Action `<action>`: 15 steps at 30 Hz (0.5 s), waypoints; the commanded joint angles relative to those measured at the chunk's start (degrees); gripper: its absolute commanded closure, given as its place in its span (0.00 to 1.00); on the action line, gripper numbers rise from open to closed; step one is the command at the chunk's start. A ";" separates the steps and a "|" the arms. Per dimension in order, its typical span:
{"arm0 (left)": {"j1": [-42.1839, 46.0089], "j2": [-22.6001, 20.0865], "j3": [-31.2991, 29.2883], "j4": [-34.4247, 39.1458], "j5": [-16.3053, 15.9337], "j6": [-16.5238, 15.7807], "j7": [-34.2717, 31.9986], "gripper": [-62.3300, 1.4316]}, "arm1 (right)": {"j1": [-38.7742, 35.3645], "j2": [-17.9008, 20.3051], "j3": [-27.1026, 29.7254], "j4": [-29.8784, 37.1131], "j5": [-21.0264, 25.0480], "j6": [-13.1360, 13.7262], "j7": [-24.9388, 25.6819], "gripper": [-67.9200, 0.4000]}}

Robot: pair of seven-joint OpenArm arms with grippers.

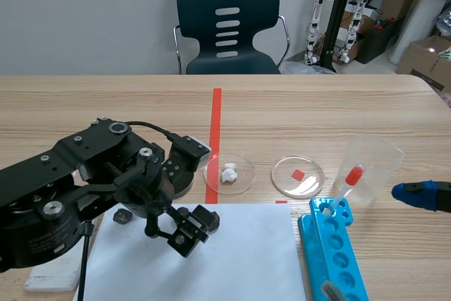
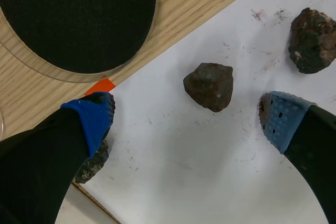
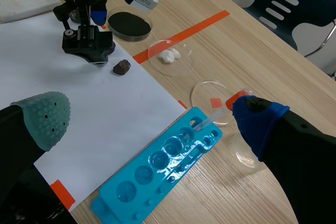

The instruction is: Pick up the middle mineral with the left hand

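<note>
Showing the middle mineral [image 2: 209,86] lying untouched on the white paper sheet [image 2: 210,182], just ahead of the gap in the left gripper [image 2: 187,121], with both blue-padded fingers standing wide apart and gripping nothing. Flanking it on the same sheet: a second dark mineral [image 2: 312,40] lying beyond one finger and a third mineral [image 2: 93,162] lying partly under the other at the sheet's edge, with a round black dish [image 2: 73,19] sitting on the wooden table [image 2: 178,3] just past the paper. Showing, well apart, the right gripper [image 3: 152,119] hanging near the blue tube rack [image 3: 157,171] and the clear plastic cup [image 1: 370,167], fingers spread and holding nothing.
</note>
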 commanded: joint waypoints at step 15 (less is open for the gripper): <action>-2.01 2.10 2.78 -0.42 0.09 -0.13 -0.63 0.21 | 0.17 0.26 0.50 0.55 0.44 -0.02 0.70 0.04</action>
